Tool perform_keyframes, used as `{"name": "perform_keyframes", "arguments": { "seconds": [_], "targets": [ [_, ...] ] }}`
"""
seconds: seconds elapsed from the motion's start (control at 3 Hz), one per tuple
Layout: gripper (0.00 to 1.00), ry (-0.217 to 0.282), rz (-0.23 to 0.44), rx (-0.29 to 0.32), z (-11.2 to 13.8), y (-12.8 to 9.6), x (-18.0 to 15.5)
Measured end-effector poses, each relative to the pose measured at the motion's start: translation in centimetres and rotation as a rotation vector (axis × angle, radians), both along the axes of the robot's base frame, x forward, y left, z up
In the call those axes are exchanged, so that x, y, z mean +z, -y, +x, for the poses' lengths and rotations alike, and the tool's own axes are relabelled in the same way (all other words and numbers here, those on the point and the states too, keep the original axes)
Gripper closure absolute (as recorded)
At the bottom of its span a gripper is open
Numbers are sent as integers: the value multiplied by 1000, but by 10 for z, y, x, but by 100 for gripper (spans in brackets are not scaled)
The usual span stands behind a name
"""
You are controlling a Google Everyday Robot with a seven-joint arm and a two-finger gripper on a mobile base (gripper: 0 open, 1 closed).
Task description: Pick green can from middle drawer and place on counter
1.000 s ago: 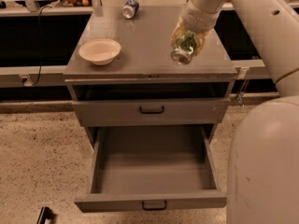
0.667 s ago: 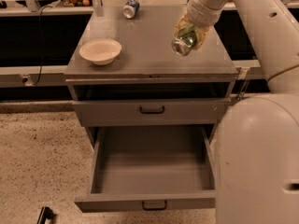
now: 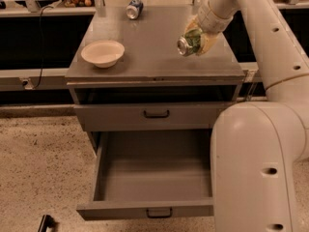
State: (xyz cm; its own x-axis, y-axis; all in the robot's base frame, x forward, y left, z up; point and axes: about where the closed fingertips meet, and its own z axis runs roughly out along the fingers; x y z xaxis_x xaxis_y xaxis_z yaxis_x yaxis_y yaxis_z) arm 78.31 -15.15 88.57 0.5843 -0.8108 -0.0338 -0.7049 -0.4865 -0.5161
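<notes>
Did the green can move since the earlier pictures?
Yes, slightly: the green can, at the gripper over the counter on the right, shows farther above its front edge.

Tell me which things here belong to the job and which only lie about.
Job: green can, at the gripper above the counter; open drawer.
Lying about: bowl, blue can, both on the counter.

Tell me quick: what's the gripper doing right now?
The gripper is opening around the green can, over the right side of the counter.
</notes>
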Motion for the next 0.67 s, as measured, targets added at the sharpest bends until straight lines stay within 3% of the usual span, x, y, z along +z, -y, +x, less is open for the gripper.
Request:
{"name": "perform_keyframes", "arguments": {
  "seconds": [0.33,0.67],
  "targets": [
    [49,-110,94,-60,-1,-4,-31],
    [24,-111,111,-71,4,-8,-35]
  ]
}}
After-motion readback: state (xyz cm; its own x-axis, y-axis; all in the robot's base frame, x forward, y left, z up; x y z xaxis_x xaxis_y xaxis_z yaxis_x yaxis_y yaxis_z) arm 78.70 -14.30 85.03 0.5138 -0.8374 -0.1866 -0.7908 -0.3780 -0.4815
